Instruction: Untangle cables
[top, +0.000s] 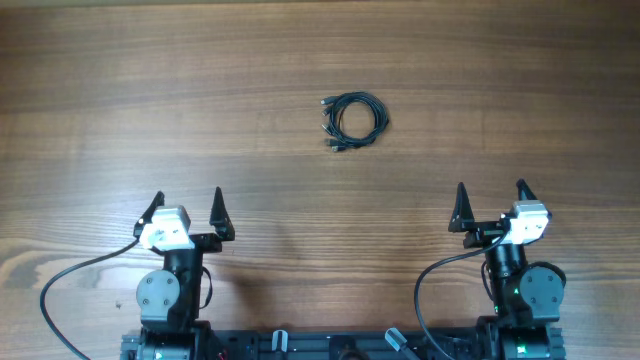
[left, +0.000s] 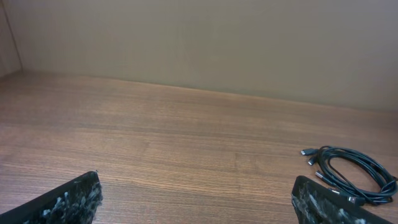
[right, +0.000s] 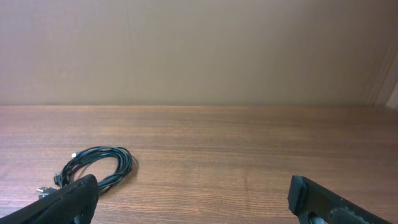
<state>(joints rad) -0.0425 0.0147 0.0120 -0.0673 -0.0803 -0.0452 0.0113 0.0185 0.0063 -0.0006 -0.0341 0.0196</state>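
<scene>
The cables (top: 353, 118) lie as one small coiled bundle of thin black cords with metallic plug ends, on the wooden table at centre back. The bundle also shows at the right edge of the left wrist view (left: 351, 174) and at the lower left of the right wrist view (right: 96, 167). My left gripper (top: 186, 207) is open and empty near the front left, well short of the bundle. My right gripper (top: 491, 201) is open and empty near the front right. Both sets of fingers show wide apart in the wrist views (left: 199, 199) (right: 193, 196).
The wooden table (top: 320, 60) runs across the whole view. Thick black wires (top: 70, 275) loop from each arm base at the front edge. A plain beige wall (left: 199, 43) stands behind the table's far edge.
</scene>
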